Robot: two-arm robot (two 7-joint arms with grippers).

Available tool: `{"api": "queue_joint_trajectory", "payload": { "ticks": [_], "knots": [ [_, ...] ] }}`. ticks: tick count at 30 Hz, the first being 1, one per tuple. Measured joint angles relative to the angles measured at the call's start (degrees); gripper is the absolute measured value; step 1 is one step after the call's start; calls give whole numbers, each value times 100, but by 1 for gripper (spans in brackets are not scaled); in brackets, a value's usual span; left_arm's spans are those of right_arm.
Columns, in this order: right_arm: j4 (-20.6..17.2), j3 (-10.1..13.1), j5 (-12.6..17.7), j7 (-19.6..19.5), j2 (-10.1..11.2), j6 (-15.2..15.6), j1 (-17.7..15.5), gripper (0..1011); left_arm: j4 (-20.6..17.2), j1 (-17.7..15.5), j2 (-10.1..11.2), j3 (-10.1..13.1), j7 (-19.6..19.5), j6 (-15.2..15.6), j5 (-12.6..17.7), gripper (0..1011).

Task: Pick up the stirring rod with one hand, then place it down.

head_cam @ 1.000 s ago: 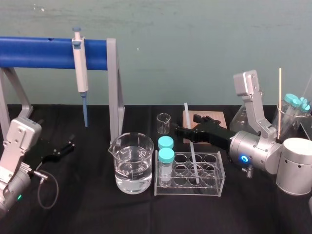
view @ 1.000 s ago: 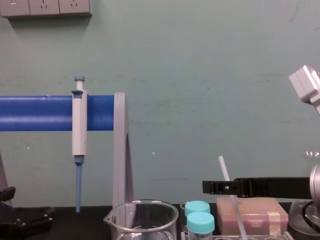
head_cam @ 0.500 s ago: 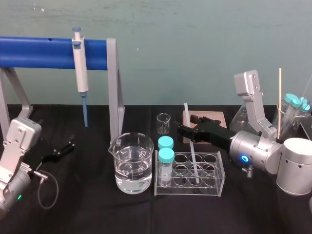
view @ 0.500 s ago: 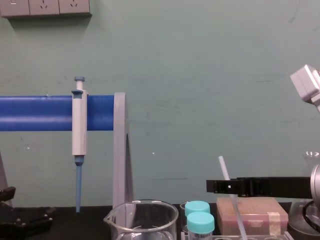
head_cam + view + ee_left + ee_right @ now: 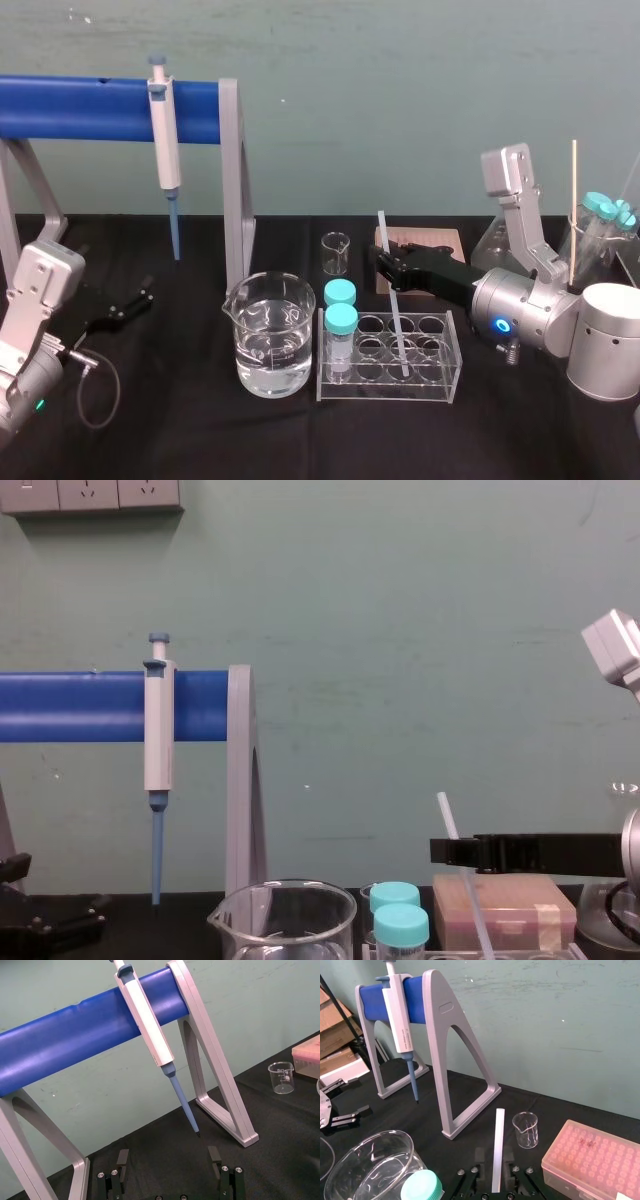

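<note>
The stirring rod [image 5: 395, 310] is a thin translucent white stick standing tilted in the clear tube rack [image 5: 440, 385], its top leaning toward the back. My right gripper [image 5: 386, 268] reaches in from the right at the rod's upper part. In the right wrist view the rod [image 5: 497, 1150] runs straight between the two black fingers, which do not yet press on it. From the chest the rod [image 5: 455, 845] crosses the tip of the right gripper [image 5: 440, 852]. My left gripper [image 5: 167, 1160] is parked open at the far left of the table [image 5: 140, 298].
A beaker of water [image 5: 268, 335] stands left of the rack, with two teal-capped tubes [image 5: 340, 320] in the rack's left end. A small empty beaker [image 5: 336, 253] and a pink tip box [image 5: 445, 240] sit behind. A pipette [image 5: 165, 140] hangs on the blue stand [image 5: 90, 108].
The right gripper's fingers are closing around the rod, and its tip has drawn back slightly to the right. The rod and the left arm have not moved.
</note>
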Motion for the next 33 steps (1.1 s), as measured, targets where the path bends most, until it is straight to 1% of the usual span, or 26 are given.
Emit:
{"api": "queue_joint_trajectory", "payload": {
  "ticks": [2,4,8,15,18,21,22,23,24,26,27,28,29,32,33],
  "knots": [
    [0,0,0,0,0,0,0,216,0,0,0,0,0,0,0,1000],
    [0,0,0,0,0,0,0,135,0,0,0,0,0,0,0,1000],
    [0,0,0,0,0,-1,0,69,0,0,0,0,0,0,0,1000],
    [1,2,1,1,0,-4,-4,69,0,0,0,0,0,0,0,1000],
    [0,28,14,31,-7,-82,-33,69,0,0,0,0,0,0,0,1000],
    [-16,53,26,110,-14,-276,-84,69,0,0,0,0,0,0,0,1000],
    [-33,62,32,161,-13,-386,-114,69,0,0,0,0,0,0,0,1000],
    [-33,62,32,161,-13,-386,-114,69,0,0,0,0,0,0,0,1000],
    [-47,68,34,223,-9,-524,-147,69,0,0,0,0,0,0,0,1000],
    [-59,76,30,292,0,-680,-186,69,0,0,0,0,0,0,0,1000],
    [-76,76,1,365,16,-870,-233,69,0,0,0,0,0,0,0,1000],
    [-86,75,-22,394,28,-956,-253,69,0,0,0,0,0,0,0,1000],
    [-107,60,-117,464,63,-1210,-309,69,0,0,0,0,0,0,0,1000],
    [-133,45,-285,533,110,-1532,-376,69,0,0,0,0,0,0,0,1000],
    [-159,45,-403,574,140,-1760,-435,69,0,0,0,0,0,0,0,1000]
  ]
}}
